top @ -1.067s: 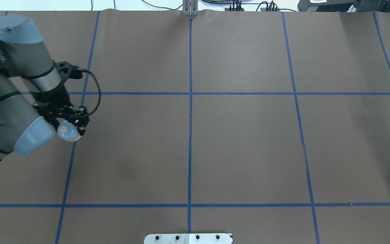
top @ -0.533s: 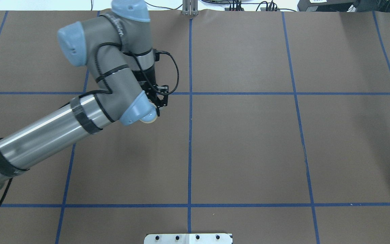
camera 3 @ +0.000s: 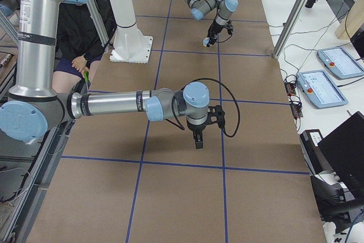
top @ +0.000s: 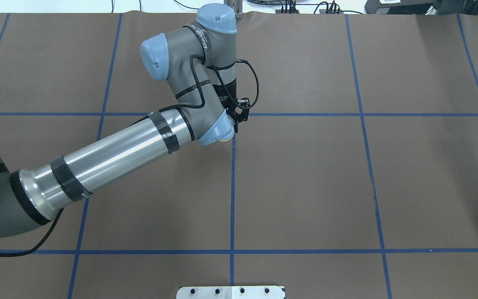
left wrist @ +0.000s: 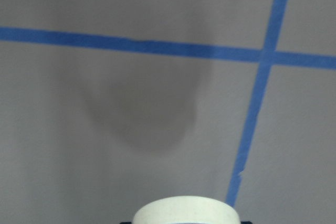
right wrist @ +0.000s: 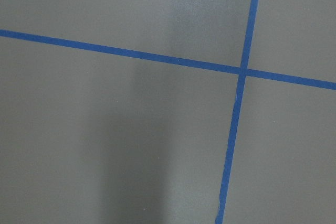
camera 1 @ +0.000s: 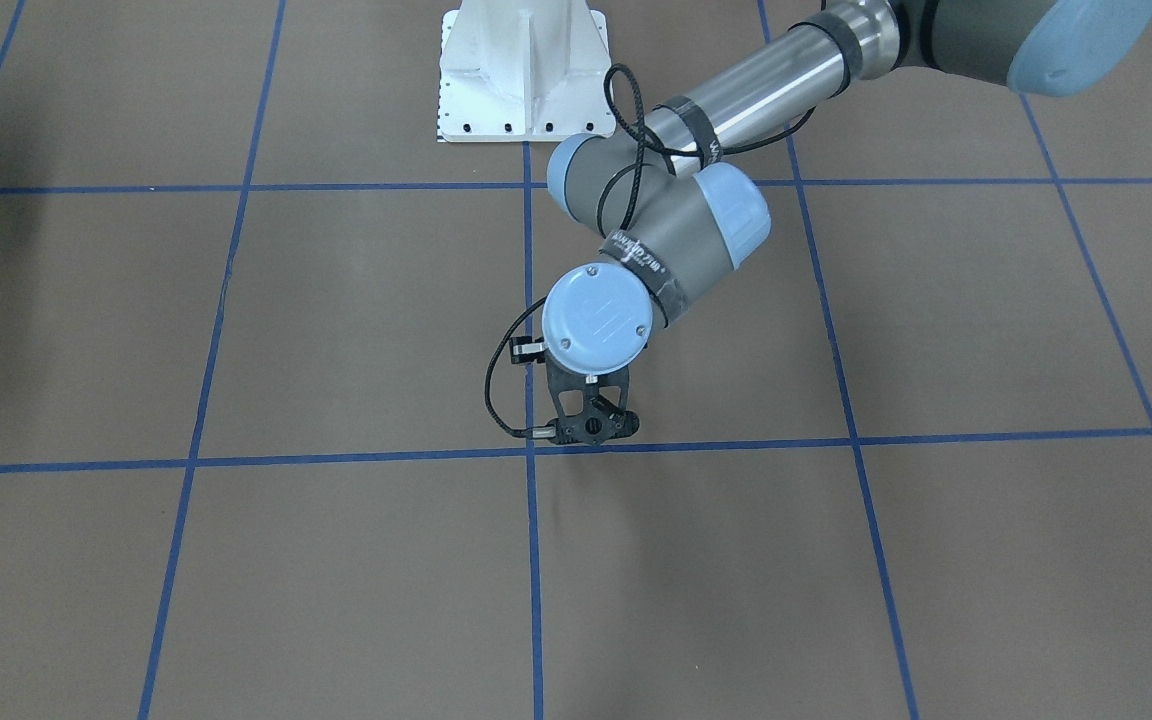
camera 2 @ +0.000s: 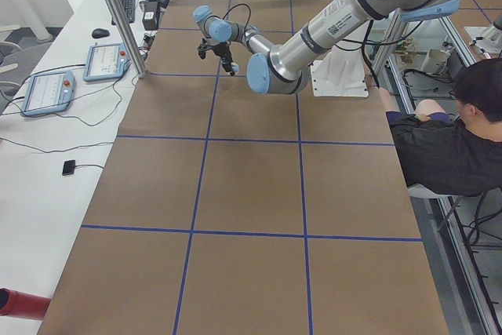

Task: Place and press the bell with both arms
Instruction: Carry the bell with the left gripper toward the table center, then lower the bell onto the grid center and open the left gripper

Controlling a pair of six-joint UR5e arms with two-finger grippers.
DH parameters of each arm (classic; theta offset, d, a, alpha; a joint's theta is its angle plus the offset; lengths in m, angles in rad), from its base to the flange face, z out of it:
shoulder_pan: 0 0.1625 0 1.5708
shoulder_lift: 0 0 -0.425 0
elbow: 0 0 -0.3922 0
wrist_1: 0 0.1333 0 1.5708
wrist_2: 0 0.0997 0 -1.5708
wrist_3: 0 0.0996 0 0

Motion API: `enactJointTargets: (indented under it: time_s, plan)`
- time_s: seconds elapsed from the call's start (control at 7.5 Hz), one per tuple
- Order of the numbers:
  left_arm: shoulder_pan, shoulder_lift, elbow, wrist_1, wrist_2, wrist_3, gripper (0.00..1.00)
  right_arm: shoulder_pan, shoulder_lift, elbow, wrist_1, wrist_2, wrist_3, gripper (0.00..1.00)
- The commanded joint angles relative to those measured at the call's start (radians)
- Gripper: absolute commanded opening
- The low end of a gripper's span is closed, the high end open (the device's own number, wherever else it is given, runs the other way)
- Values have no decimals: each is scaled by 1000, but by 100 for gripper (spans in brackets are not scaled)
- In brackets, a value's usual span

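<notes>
My left arm (top: 114,153) reaches in to the table's middle. My left gripper (camera 1: 591,432) points down, shut on the bell. The bell is mostly hidden under the wrist. Only its cream rim (top: 225,140) shows in the overhead view, just left of the centre tape line. Its rim also shows at the bottom edge of the left wrist view (left wrist: 184,211), with its shadow on the table ahead. In the exterior right view the bell (camera 3: 206,42) sits at the far gripper's tip. My right gripper (camera 3: 198,142) shows only there, pointing down over the table's right part. I cannot tell whether it is open or shut.
Blue tape lines (top: 232,187) grid the brown table. The white bolted pedestal (camera 1: 521,70) stands at the robot's edge. A seated person (camera 2: 447,139) is beside it. Control tablets (camera 2: 47,92) and metal posts (camera 3: 296,15) line the far side.
My left arm has swung from the table's left part to its middle, carrying the bell right and slightly farther away. The bell went from plainly seen to mostly hidden under the wrist.
</notes>
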Motion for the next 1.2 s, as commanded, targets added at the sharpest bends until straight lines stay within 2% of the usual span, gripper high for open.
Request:
enactJointTargets:
  time_s: [0.0,0.13,0.27,0.4,0.53,1.07]
  plan:
    - [26,-16,56,-75,23,-11,12,0,0,0,0,0,0,100]
    - [40,-16,68,-116,36,-28,26,0,0,0,0,0,0,100]
    - [55,-17,68,-121,58,-40,44,0,0,2,2,0,0,100]
    - [59,-17,65,-121,59,-38,68,0,2,7,0,-2,0,100]
    - [59,-16,58,-118,59,-38,100,0,6,10,3,-5,0,100]
    - [-7,-7,-16,-106,61,-34,100,0,50,25,3,0,61,100]
